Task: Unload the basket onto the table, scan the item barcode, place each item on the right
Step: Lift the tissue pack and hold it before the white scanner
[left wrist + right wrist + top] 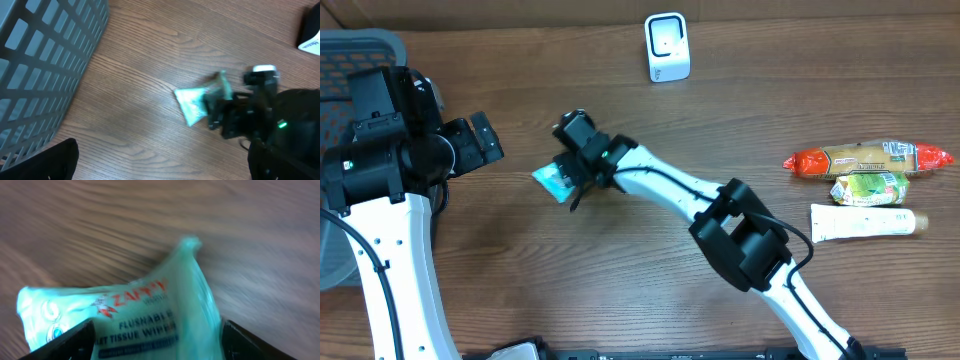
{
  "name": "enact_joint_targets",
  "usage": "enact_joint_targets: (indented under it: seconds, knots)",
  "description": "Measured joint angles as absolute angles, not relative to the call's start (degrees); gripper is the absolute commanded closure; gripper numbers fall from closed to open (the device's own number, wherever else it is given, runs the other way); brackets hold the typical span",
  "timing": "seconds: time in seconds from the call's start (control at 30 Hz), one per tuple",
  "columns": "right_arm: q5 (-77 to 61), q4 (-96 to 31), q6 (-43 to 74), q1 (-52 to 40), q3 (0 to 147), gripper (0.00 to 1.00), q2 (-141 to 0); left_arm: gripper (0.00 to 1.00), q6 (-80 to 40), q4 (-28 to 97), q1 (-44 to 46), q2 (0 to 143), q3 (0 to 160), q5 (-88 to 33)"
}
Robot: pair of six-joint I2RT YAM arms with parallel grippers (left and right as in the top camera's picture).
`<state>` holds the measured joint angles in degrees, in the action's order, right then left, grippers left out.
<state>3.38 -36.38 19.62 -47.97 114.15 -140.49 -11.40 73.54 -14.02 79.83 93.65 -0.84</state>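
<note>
The pack [135,315], a teal sachet of flushable wipes, lies on the counter [520,280] left of its middle, well short of the scanner [667,47] at the far edge. The right jaws stand wide astride it, one finger at each side. The wrist view is blurred, so I cannot tell whether they press it yet. The left jaws are wide and empty, hanging near the basket [360,50] at the far left corner.

The pack looks light, soft and slack. Its film wrap is probably slippery, and one crimped end sticks up. Pinched by a corner or that crimp, it would likely sag or fold and hide the code. A hold across the fuller middle seems safer, firm enough not to slip yet short of crushing, with the printed faces left bare. No barcode shows in any view. It may be on the underside, so the pack may need turning before the scanner's window.

Bare wood runs from the pack to the scanner with nothing between. The snacks [868,160] and tube [865,222] sit by the right edge, well apart. The left arm and basket crowd the left side. The scanner is small and close to the far edge, so a bump could topple it.
</note>
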Motion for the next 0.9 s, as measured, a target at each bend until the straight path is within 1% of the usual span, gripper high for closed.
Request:
enact_joint_targets:
  seconds: [0.03, 0.07, 0.1, 0.13, 0.17, 0.27, 0.37, 0.47, 0.53, 0.67, 0.9]
  knots:
    - [2.7, -40.1, 22.1, -46.9, 115.3, 0.30, -140.5, 0.00, -11.4, 73.6, -14.0, 79.8, 93.6, -0.8]
    - [2.2, -42.1, 23.8, -46.1, 116.2, 0.33, -140.5, 0.00, -11.4, 73.5, -14.0, 79.8, 93.6, -0.8]
    - [1.4, -45.1, 25.3, -44.7, 117.3, 0.33, -140.5, 0.00, -11.4, 73.6, -14.0, 79.8, 93.6, -0.8]
    - [0.8, -48.2, 26.6, -43.6, 118.3, 0.32, -140.5, 0.00, -11.4, 73.5, -14.0, 79.8, 93.6, -0.8]
    - [0.5, -51.2, 27.4, -42.4, 119.3, 0.28, -140.5, 0.00, -11.4, 73.6, -14.0, 79.8, 93.6, -0.8]
    - [0.4, -59.2, 28.5, -38.3, 121.9, 0.23, -140.5, 0.01, -11.4, 73.6, -14.0, 79.8, 93.6, -0.8]
    - [0.6, -65.9, 27.5, -34.7, 123.4, 0.22, -140.6, 0.00, -11.4, 73.5, -14.0, 79.8, 93.6, -0.8]
    - [0.4, -71.3, 26.2, -33.1, 124.0, 0.21, -140.6, 0.00, -11.4, 73.6, -14.0, 79.8, 93.6, -0.8]
    - [0.3, -73.4, 25.4, -32.6, 124.2, 0.21, -140.6, 0.01, -11.4, 73.6, -14.0, 79.8, 93.6, -0.8]
    - [0.3, -76.4, 24.6, -32.2, 124.7, 0.17, -140.6, 0.00, -11.4, 73.6, -14.0, 79.8, 93.6, -0.8]
    - [-0.4, -76.2, 24.0, -31.4, 124.8, 0.16, -138.6, 0.00, -11.4, 73.5, -14.0, 79.8, 93.6, -0.8]
